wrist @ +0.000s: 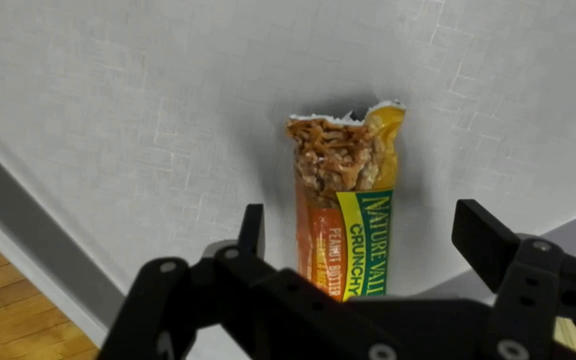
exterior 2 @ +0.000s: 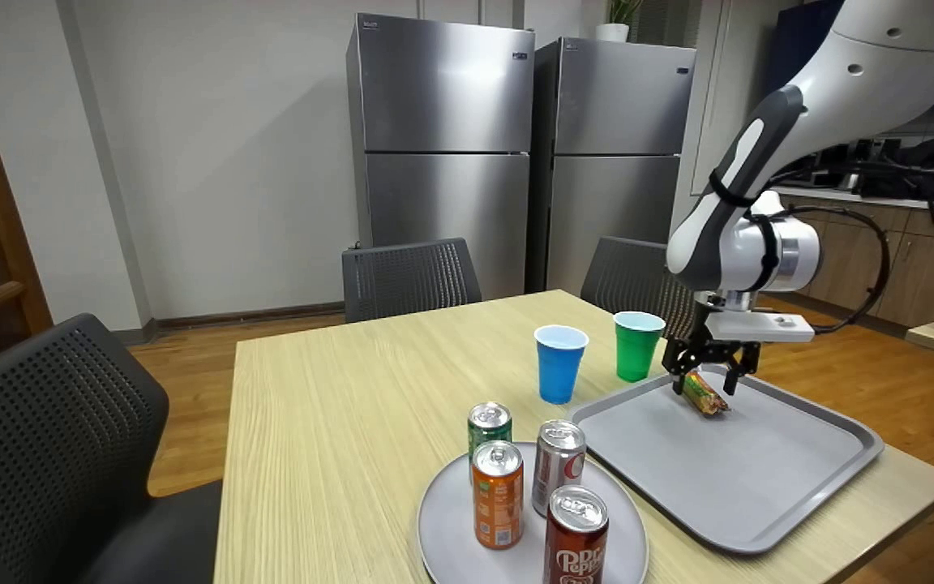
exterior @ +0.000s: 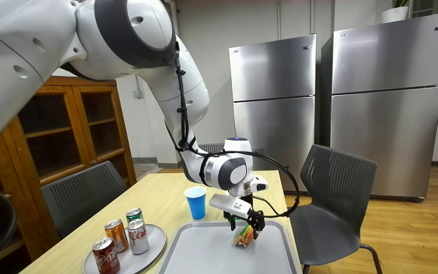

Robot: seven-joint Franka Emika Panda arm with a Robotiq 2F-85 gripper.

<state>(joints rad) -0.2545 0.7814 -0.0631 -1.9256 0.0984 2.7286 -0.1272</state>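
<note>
A Nature Valley granola bar (wrist: 345,165) in an orange, yellow and green wrapper lies on a grey tray (exterior 2: 726,470). My gripper (wrist: 363,220) is open above the tray, one finger on either side of the bar. In the wrist view, gaps show between the wrapper and both fingers, the wider one on the right. The near end of the bar is hidden behind the gripper's linkage. In both exterior views the fingertips hang low around the bar (exterior: 244,236); whether they touch the tray is hard to tell.
Close to the tray's edge stand a blue cup (exterior 2: 559,365) and a green cup (exterior 2: 637,349). A round grey plate (exterior 2: 444,535) beside the tray carries several soda cans, among them an orange can (exterior 2: 498,496). Chairs, such as a dark chair (exterior: 333,205), surround the wooden table (exterior 2: 337,422).
</note>
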